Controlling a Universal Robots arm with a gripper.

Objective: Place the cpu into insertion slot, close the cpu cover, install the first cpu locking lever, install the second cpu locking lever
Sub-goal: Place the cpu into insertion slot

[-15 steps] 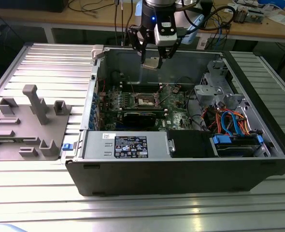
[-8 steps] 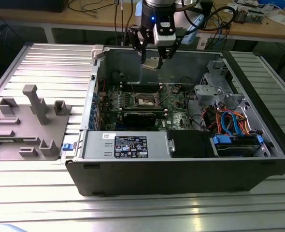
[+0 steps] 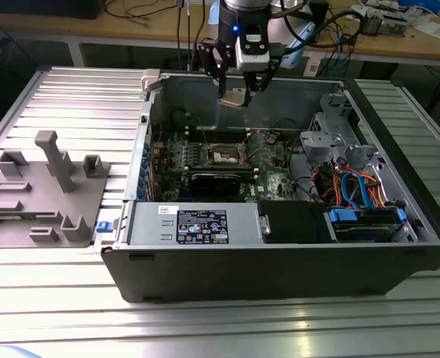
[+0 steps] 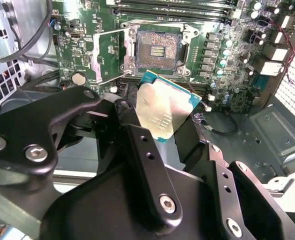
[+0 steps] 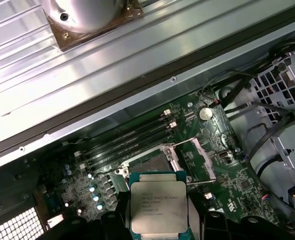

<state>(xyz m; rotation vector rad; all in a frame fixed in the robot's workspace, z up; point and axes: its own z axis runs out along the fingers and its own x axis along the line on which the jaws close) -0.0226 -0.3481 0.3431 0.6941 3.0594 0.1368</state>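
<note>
My gripper (image 3: 239, 91) hangs high inside the open computer case, shut on the cpu (image 3: 235, 98), a flat silver-topped square chip with a green rim. Both wrist views show the cpu (image 4: 165, 107) (image 5: 159, 207) held by its edges between the black fingers (image 4: 137, 137), well above the motherboard. The insertion slot (image 4: 157, 50) (image 5: 150, 162) (image 3: 226, 154) lies bare below with its dark centre showing. The cpu cover (image 4: 110, 55) (image 5: 200, 155), a silvery frame, is flipped open beside the slot. Thin wire levers (image 3: 205, 139) stand raised at the slot.
The grey case wall (image 3: 280, 276) surrounds the board. A long black card (image 3: 216, 181) lies just in front of the slot, and memory slots (image 5: 127, 142) run beside it. A drive cage with coloured cables (image 3: 354, 186) fills the exterior view's right. A grey fixture (image 3: 45, 194) stands outside at the left.
</note>
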